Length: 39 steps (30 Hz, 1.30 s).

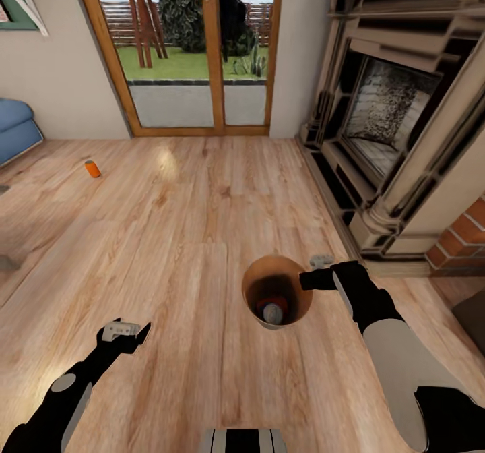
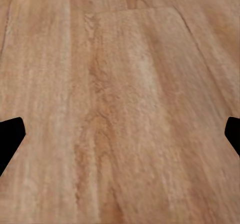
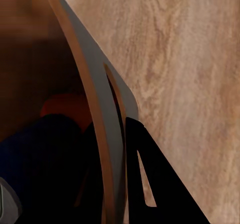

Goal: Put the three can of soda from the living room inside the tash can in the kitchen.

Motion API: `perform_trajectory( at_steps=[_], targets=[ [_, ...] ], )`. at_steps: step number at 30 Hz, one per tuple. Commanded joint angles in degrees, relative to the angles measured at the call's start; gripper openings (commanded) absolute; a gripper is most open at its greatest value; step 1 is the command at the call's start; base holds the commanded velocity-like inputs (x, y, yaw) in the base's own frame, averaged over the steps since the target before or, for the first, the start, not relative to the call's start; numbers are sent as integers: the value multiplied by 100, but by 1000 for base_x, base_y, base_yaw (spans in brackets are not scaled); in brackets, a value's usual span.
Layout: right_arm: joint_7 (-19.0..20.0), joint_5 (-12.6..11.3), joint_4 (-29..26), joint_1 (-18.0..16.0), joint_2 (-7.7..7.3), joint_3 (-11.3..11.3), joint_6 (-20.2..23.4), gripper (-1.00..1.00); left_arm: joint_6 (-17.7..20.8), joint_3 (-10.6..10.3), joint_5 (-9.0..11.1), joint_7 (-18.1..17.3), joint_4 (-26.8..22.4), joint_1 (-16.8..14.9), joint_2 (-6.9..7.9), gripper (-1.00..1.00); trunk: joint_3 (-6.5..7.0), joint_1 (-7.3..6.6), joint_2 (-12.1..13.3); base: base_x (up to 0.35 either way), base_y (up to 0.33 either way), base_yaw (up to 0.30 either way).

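- Right gripper (image 1: 315, 279): jaws clamped on the tash can (image 1: 259, 274) rim, one finger inside.
- Tash can contents: orange and blue soda cans (image 1: 273, 310).
- Left gripper (image 1: 124, 331): jaws wide, empty.
- Outstanding: third orange can (image 1: 92, 168) on floor near the blue sofa (image 1: 13, 129); kitchen delivery pending.

The left arm reaches forward low at the robot's left, its gripper (image 1: 124, 332) hanging free with nothing in it; in the left wrist view the dark fingertips (image 2: 11, 136) stand far apart at either edge. The right arm extends forward and bends inward, its gripper (image 1: 315, 279) clamped on the bin's (image 1: 252, 278) rim, one finger (image 3: 150, 184) outside the wall.
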Motion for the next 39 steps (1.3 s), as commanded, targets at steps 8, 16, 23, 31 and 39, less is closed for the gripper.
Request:
perform_trajectory(
  at_steps=[8,16,23,31,39],
  targets=[
    [55,-145,-7,5,8,-5,24,-100,-6,-4,3,9,92,0,0,100,1,-1,0,314,87,252],
    [56,-152,-7,6,35,3,29,-100,3,-7,3,2,90,0,0,100,1,-1,0,321,32,212],
    [56,-153,-7,10,49,9,32,-100,11,-8,0,3,92,0,0,100,1,-1,0,324,2,50],
    [56,-153,-7,102,58,30,32,-100,11,-8,0,3,97,0,0,100,1,-1,0,324,0,3],
    [61,-155,-13,127,58,16,27,-100,10,-8,0,3,98,0,0,100,1,-1,0,324,0,0]
  ],
)
